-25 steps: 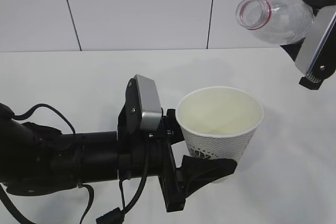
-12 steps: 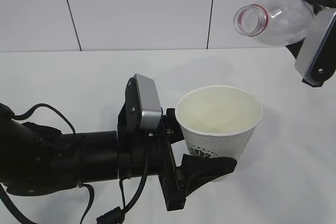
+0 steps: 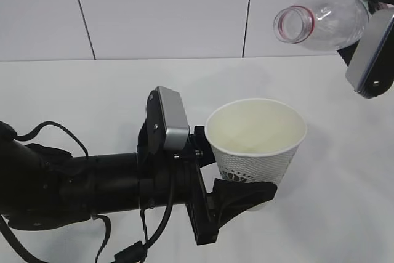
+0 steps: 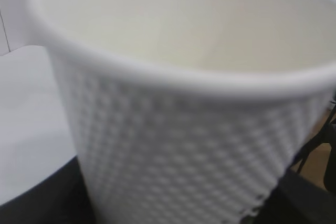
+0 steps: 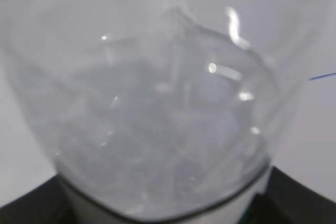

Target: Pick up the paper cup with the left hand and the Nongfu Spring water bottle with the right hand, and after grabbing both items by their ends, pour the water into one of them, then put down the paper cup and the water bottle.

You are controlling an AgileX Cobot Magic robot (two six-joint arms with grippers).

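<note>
**Cup held low, bottle tipped above it**

Exterior view: the left hand (image 3: 237,196) reaches in from the left edge, and its black fingers pinch the lower part of the paper cup (image 3: 256,146), which stands upright with its mouth open to the ceiling, raised above the white table (image 3: 345,170). Up and to the right of the cup, the right hand (image 3: 363,29) grips the rear end of the water bottle (image 3: 323,20). The bottle lies nearly level, uncapped, its red-ringed mouth pointing left toward the cup's side of the scene, well apart from the cup's rim. No stream shows between them.

Left wrist view: the paper cup (image 4: 178,129) fills the picture, its dimpled wall and rolled rim close to the lens; the inside looks pale and dry as far as it can be seen.

Right wrist view: the clear bottle (image 5: 157,108) fills the picture, blurred, with dark gripper parts at the bottom corners, closed against it.
</note>
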